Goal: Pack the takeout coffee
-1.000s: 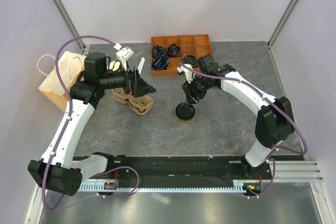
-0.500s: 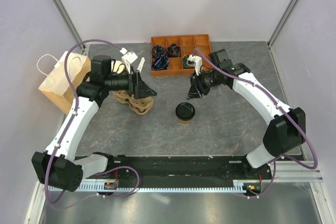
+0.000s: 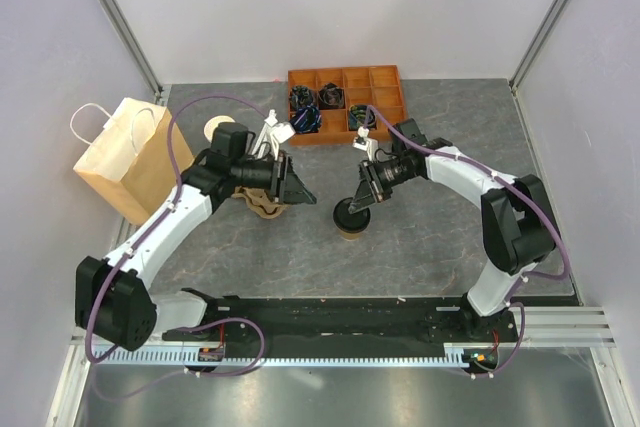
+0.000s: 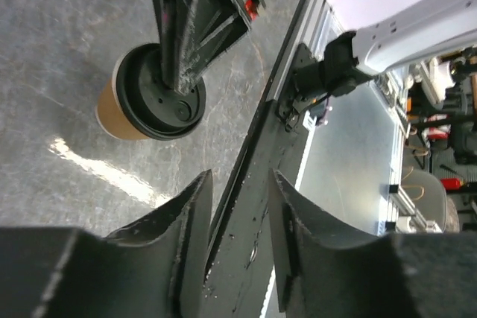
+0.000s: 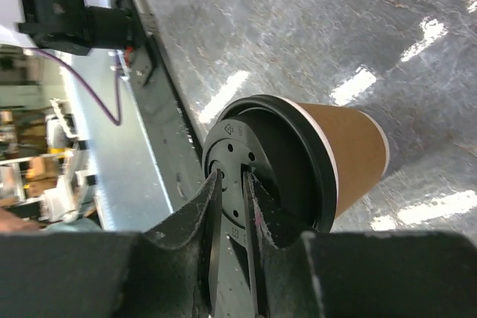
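Note:
The takeout coffee [image 3: 352, 219], a brown paper cup with a black lid, stands upright mid-table. It also shows in the left wrist view [image 4: 141, 102] and the right wrist view [image 5: 350, 147]. My right gripper [image 3: 358, 203] is down on top of it. Its tips [image 5: 232, 178] rest on the lid's centre with only a narrow gap between them and nothing clamped. My left gripper [image 3: 299, 194] hovers a little left of the cup, pointing toward it. Its jaws [image 4: 240, 178] are partly open and hold nothing.
A moulded pulp cup carrier [image 3: 262, 205] lies under the left wrist. A kraft paper bag [image 3: 125, 152] with handles stands at the far left. An orange compartment tray [image 3: 385, 82] with dark items sits at the back. A pale round cup [image 3: 214, 130] is near the bag.
The right gripper lifted away from the cup, then came back down onto the lid, jaws narrowing. The left gripper swung from over the carrier toward the cup while its jaws narrowed.

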Controlling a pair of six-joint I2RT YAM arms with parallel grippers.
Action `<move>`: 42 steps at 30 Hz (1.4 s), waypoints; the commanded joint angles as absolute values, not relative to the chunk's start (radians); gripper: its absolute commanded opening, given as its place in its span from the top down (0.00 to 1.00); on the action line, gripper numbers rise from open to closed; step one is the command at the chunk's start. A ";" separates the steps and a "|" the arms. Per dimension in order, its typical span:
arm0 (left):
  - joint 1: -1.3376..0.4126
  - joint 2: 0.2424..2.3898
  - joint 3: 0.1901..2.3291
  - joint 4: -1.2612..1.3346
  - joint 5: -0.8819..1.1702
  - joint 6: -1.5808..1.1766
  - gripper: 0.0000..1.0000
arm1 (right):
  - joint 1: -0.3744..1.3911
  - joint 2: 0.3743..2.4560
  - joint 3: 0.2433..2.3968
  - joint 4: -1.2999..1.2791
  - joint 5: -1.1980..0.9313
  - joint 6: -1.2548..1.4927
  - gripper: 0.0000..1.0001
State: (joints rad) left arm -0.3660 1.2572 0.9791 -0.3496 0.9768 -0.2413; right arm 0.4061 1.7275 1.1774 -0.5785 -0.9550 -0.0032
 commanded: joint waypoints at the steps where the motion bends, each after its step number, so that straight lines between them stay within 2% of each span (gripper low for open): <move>1: -0.475 1.272 1.006 -0.328 0.841 -0.151 0.63 | 0.391 1.769 1.137 -0.540 -0.986 -0.020 0.76; 5: -0.601 1.304 1.042 -0.371 0.576 -0.046 0.77 | 0.376 1.789 1.134 -0.531 -0.994 -0.020 0.80; 8: -0.708 1.327 1.077 -0.393 0.372 0.041 0.84 | 0.373 1.798 1.127 -0.531 -0.986 -0.020 0.80; 14: -0.819 1.387 1.172 -0.423 0.158 0.130 0.89 | 0.371 1.784 1.115 -0.531 -0.951 -0.020 0.82; 21: -0.937 1.428 1.169 -0.426 0.098 0.190 0.90 | 0.371 1.786 1.117 -0.529 -0.930 -0.021 0.83; 32: -0.931 1.588 1.016 -0.419 0.066 0.158 0.95 | 0.391 1.759 1.115 -0.529 -0.816 -0.021 0.81; 37: -0.923 1.496 1.034 -0.422 0.090 0.141 0.95 | 0.399 1.763 1.120 -0.526 -0.796 -0.020 0.80; 42: -0.928 1.402 1.149 -0.471 0.133 0.144 0.94 | 0.397 1.776 1.121 -0.523 -0.802 -0.014 0.80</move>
State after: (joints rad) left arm -0.9318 1.4879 1.0626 -0.3634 0.1139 0.1471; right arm 0.3992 1.7416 1.1515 -0.5182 -0.9676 0.0345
